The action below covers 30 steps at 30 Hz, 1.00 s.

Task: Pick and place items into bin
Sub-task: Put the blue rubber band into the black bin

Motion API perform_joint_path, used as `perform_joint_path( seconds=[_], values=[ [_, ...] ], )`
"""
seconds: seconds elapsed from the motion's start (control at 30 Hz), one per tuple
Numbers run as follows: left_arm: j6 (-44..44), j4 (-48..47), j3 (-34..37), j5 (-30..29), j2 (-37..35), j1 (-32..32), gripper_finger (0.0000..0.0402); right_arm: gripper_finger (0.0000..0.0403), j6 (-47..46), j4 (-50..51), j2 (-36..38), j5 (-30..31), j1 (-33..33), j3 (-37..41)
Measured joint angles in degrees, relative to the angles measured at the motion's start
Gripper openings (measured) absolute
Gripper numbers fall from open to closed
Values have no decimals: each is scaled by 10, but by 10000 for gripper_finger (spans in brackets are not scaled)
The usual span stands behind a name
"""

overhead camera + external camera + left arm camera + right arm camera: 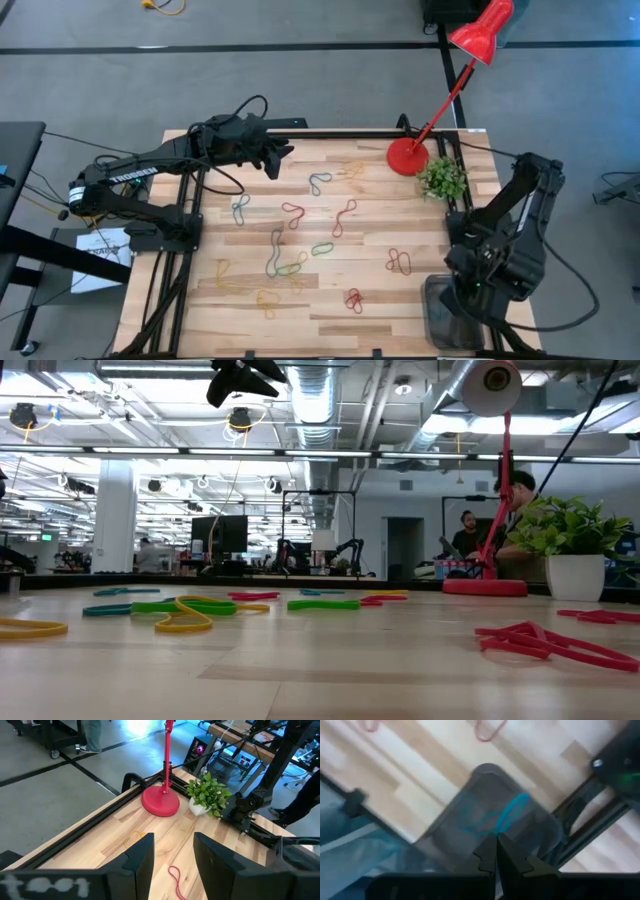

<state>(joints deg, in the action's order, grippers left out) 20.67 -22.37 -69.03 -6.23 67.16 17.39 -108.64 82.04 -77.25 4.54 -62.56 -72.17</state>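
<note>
Right gripper (pixel 496 851) held over the bin (pixel 470 795), jaws closed, blue loop (pixel 512 812) ahead inside | left gripper (pixel 172 857) parted, far from bin

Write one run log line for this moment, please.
right gripper: shut, above bin | blue band in bin | left gripper: open, raised

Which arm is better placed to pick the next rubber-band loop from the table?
Left. The left hand hangs open high over the table's far side, near the blue loop and the yellow loop. The right hand is shut over the dark grey translucent plastic bin, where a blue band shows.
</note>
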Motion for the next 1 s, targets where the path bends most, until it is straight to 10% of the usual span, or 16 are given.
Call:
perform_joint_path(
  seconds=[0.43, 1.0],
  values=[
    [7, 0, 0, -3, 0, 0, 127, 1, -8, -244, 0, -6, -17, 197],
    [16, 0, 0, -17, 0, 0, 127, 95, -55, -297, 0, -61, 9, 251]
  ],
)
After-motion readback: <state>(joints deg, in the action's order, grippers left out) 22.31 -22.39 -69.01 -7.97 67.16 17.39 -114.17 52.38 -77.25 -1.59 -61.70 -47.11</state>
